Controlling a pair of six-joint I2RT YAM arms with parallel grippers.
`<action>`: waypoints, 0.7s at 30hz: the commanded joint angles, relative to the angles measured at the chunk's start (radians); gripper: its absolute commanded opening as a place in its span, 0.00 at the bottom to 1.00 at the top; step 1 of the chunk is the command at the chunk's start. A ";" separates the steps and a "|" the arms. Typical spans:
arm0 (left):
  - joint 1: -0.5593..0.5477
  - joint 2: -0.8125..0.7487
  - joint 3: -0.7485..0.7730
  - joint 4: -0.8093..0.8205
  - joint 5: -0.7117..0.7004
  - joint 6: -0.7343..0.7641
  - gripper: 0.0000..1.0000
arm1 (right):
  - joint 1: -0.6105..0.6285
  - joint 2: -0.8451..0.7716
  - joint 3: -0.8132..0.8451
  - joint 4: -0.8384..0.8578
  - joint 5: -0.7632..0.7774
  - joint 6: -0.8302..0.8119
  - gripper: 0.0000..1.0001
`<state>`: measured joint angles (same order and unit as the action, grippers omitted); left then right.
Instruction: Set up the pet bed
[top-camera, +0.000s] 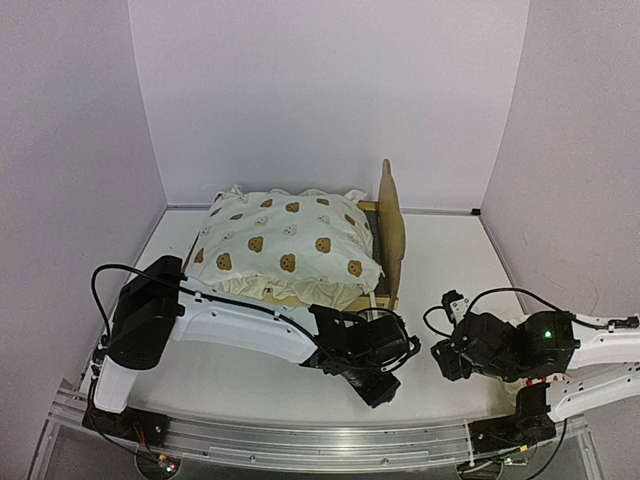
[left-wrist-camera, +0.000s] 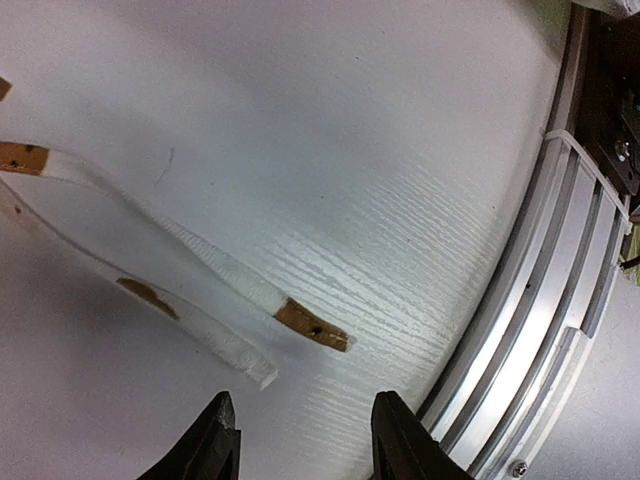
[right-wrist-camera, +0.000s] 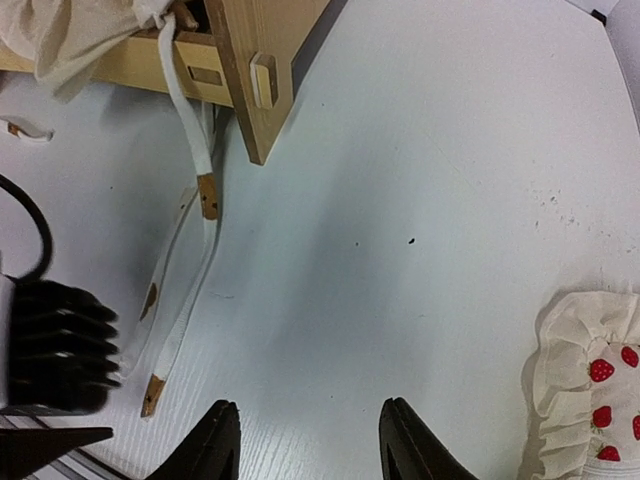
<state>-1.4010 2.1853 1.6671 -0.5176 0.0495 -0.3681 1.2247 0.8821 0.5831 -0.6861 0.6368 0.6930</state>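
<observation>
One light plywood pet bed (top-camera: 390, 222) under a bear-print cushion (top-camera: 285, 240).

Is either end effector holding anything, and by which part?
Nothing is held. The left end effector is open, short of the loose cushion ties; the right end effector is open and empty too.

The left arm (top-camera: 240, 325) reaches low toward centre, right arm (top-camera: 540, 345) folded; both jaws parted, empty.
</observation>
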 joint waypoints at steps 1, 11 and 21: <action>0.001 -0.099 -0.051 -0.006 -0.096 -0.032 0.46 | -0.006 0.077 0.008 0.000 -0.042 0.035 0.48; 0.001 0.017 0.007 -0.003 -0.084 -0.020 0.41 | -0.024 0.200 -0.003 0.077 -0.119 0.041 0.46; 0.000 0.071 0.040 -0.009 -0.095 -0.004 0.35 | -0.034 0.198 -0.031 0.096 -0.134 0.056 0.45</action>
<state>-1.3998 2.2330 1.6636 -0.5234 -0.0283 -0.3875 1.1966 1.0800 0.5646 -0.6115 0.5155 0.7296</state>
